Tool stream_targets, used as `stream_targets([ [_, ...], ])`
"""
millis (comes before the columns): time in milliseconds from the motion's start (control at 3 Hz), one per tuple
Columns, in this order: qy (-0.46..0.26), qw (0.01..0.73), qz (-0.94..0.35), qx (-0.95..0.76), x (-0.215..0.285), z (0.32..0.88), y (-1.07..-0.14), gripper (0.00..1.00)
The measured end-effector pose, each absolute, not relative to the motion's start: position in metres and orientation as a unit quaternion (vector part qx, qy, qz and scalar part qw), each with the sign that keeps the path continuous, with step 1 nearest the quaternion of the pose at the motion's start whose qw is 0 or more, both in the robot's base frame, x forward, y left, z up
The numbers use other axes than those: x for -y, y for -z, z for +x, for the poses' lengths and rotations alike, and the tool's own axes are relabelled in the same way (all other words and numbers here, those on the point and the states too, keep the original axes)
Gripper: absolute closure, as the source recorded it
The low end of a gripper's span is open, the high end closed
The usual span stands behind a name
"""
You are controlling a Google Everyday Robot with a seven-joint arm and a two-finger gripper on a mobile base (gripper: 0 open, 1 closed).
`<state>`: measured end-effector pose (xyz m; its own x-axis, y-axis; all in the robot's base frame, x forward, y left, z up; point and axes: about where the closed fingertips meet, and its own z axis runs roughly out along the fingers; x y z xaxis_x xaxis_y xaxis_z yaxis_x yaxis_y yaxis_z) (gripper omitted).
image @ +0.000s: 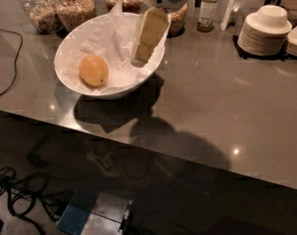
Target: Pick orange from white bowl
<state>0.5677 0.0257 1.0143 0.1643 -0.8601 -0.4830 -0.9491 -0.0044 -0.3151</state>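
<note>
The orange [93,70] lies in the left part of the white bowl [84,89], on crumpled white paper. The bowl stands on the grey counter at the upper left. My gripper [141,58] hangs down from the white arm housing at the top centre and reaches over the bowl's right side, above the paper. It is to the right of the orange and apart from it. It holds nothing that I can see.
Glass jars of grains [77,6] stand behind the bowl. A small bottle [207,9] stands at the back centre. Stacks of small white plates and bowls [263,29] sit at the back right. The counter's front edge [138,143] runs across below the bowl. Cables lie on the floor.
</note>
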Motion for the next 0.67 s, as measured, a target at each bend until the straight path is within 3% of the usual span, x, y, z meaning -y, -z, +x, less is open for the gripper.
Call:
stream_targets([
  [667,-0.091,0.295,-0.718,-0.624,-0.067,0.606,-0.998,0.00],
])
